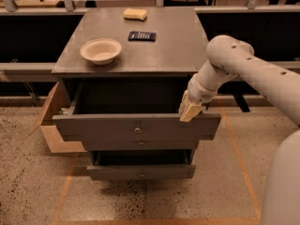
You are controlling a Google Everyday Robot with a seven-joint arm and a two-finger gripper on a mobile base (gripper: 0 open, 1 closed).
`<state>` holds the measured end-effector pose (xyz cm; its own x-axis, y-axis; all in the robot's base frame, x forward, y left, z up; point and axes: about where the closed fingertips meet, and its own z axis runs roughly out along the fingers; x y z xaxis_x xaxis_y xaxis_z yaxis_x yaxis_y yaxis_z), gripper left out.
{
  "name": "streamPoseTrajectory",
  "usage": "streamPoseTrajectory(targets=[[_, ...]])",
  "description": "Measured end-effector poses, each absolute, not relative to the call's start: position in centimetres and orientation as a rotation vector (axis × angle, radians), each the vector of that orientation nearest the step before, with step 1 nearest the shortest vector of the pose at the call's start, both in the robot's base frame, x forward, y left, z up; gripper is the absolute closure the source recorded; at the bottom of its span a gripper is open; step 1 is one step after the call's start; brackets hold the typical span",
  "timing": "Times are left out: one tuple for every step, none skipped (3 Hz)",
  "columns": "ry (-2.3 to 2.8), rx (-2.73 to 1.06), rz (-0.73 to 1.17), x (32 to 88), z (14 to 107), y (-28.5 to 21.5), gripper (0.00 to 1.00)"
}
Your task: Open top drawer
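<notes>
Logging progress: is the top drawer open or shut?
Open: the top drawer juts well forward of the cabinet, its dark inside exposed. The gripper sits at the right end of its front's top edge.

My gripper (191, 110) sits at the right front lip of the top drawer (103, 126), whose dark inside I can't read. The arm (262, 76) runs off the right edge.

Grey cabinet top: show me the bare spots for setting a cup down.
The grey cabinet top is bare on its right half, right of the flat black device, and along the front edge beside the cream round bowl. The back is crowded by the yellow sponge. The gripper sits lower, at the dark grey top drawer's right end.
</notes>
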<state>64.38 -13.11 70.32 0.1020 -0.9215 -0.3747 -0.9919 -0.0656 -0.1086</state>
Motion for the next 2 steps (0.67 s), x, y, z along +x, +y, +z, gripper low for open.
streamPoseTrajectory(targets=[[1.881,-2.053,0.294,64.4,70.3,-13.1,0.63],[1.896,-2.062,0.231,64.1,73.8,-12.5,0.4]])
